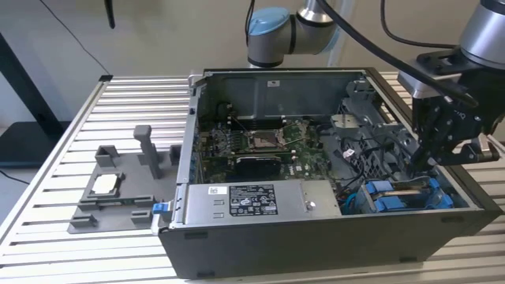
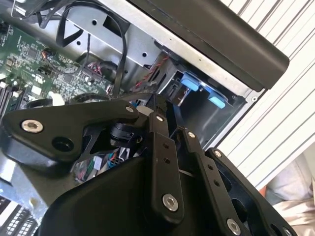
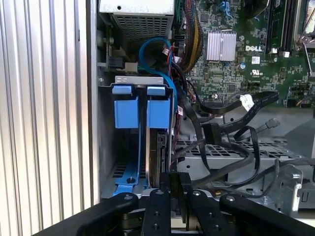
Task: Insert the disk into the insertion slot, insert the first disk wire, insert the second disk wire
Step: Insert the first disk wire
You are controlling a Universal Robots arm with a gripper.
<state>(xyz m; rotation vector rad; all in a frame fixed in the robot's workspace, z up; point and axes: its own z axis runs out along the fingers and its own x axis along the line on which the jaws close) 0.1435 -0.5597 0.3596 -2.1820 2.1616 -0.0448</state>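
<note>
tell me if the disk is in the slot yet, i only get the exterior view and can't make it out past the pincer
Observer: In the first wrist view the disk stands on edge inside the slot, below one of the two blue tabs and just ahead of the pincer.
Operator: is the space next to it filled too
Observer: No, that space holds just a blue rail.
Operator: wires plugged in
Observer: Not that I can see. A black plug lies on the grey cage beside the slot, apart from the disk.
</note>
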